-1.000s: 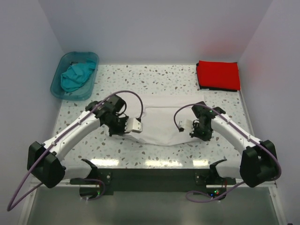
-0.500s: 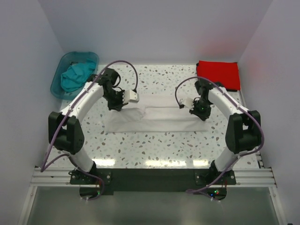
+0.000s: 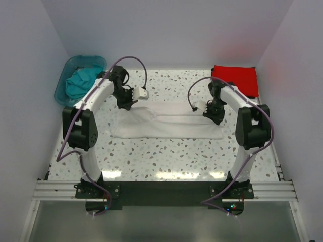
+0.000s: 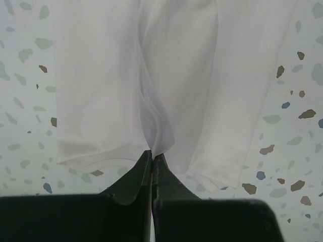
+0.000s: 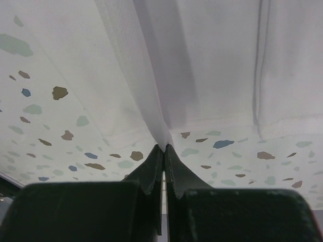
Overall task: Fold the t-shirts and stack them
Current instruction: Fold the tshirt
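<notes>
The white t-shirt [image 3: 169, 126] lies across the middle of the table, folded into a wide band. My left gripper [image 3: 126, 104] is shut on its far left edge, a pinch of white cloth [image 4: 156, 136] between the fingertips. My right gripper [image 3: 216, 115] is shut on its far right edge, white cloth [image 5: 156, 121] rising from the tips. The red t-shirt [image 3: 235, 79] lies folded at the far right corner. The teal t-shirt [image 3: 81, 81] sits crumpled in the teal plastic tub [image 3: 68, 68] at the far left.
The speckled table [image 3: 166, 156] is ringed by white walls on three sides. The tub stands close behind my left arm. The red shirt lies just behind my right arm. Both arms reach far out over the table.
Both grippers have carried the near edge of the white shirt away from me toward the far edge, folding it over into a narrower band. Both arms are stretched farther out.
</notes>
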{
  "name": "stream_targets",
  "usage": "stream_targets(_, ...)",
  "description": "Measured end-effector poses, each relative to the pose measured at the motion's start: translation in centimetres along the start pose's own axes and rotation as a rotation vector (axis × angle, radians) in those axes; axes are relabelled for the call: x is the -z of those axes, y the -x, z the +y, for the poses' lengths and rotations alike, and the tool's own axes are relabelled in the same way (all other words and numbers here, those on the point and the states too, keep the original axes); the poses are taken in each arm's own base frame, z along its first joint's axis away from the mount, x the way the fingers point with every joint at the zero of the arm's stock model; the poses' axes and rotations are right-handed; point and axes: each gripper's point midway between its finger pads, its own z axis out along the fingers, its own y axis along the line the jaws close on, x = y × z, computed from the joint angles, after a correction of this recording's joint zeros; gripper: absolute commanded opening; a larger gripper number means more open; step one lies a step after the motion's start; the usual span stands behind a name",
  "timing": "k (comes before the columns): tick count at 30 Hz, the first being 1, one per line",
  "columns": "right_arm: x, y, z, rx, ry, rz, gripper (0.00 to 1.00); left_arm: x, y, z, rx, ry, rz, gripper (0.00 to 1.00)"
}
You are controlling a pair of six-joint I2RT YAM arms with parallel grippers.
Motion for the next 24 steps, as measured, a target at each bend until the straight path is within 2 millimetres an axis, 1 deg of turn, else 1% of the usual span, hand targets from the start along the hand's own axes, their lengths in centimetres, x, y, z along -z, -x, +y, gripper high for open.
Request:
stream_targets(4, -0.4, 0.1, -1.2, -0.008, -0.003, 0.003, 0.0, -0.8, -0.1, 0.7, 0.0, 0.001, 0.0, 0.0)
stream_targets(10, -0.8, 0.6, -2.8, -0.009, -0.013, 0.011, 0.0, -1.9, -0.5, 1.1, 0.005, -0.009, 0.007, 0.0)
stream_targets(17, -1.5, 0.4, -2.7, -0.009, 0.003, 0.029, 0.0, -2.3, -0.4, 1.8, -0.001, 0.009, 0.004, 0.0)
stream_targets(21, -1.9, 0.0, -2.3, -0.01, 0.013, 0.044, 0.0, -3.2, -0.8, 2.2, 0.006, 0.012, 0.013, 0.0)
stream_targets(24, -2.2, -0.2, -2.5, -0.016, 0.009, 0.056, 0.0, -4.0, -1.1, 2.7, 0.011, 0.015, 0.02, 0.0)
